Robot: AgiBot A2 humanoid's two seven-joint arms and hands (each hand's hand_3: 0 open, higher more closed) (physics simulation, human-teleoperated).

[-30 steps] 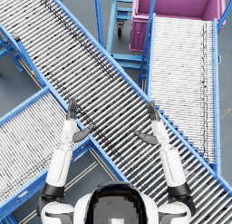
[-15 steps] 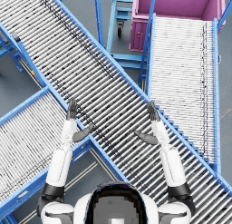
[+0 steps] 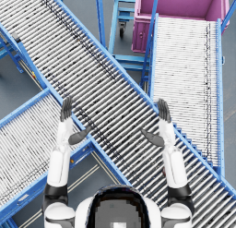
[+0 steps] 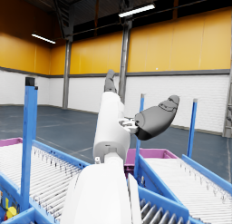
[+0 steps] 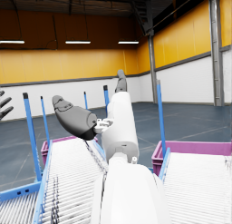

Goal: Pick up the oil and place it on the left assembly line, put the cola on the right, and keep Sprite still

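Oil is nowhere on my screens, and neither is the cola or the Sprite. No bottle or can shows on any belt in the head view or in either wrist view, so I cannot say where the task's things are beyond out of frame. My left robot hand (image 3: 68,125) is wide, fingers straight and pointing ahead, thumb stuck out toward the other hand, holding nothing. My right robot hand (image 3: 160,128) mirrors it, equally wide and empty. Between the two hands, and running on ahead of them, lies the long diagonal roller conveyor (image 3: 106,91). Each hand hovers roughly above one of its blue side rails, palm turned inward. I read that as a waiting pose: with the palms facing across the rollers, whatever arrives between them can be taken from the side with little reorienting. Outboard of the left robot hand is the left assembly line (image 3: 23,144), where the oil belongs. Ahead and outboard of the right robot hand is the right assembly line (image 3: 184,84), meant for the cola, with a pink bin (image 3: 184,3) at its far end. Each hand thus sits near its own drop-off, which I judge keeps the carry short. Nothing of the task is done; I would wait for a bottle to appear and let the Sprite pass untouched.
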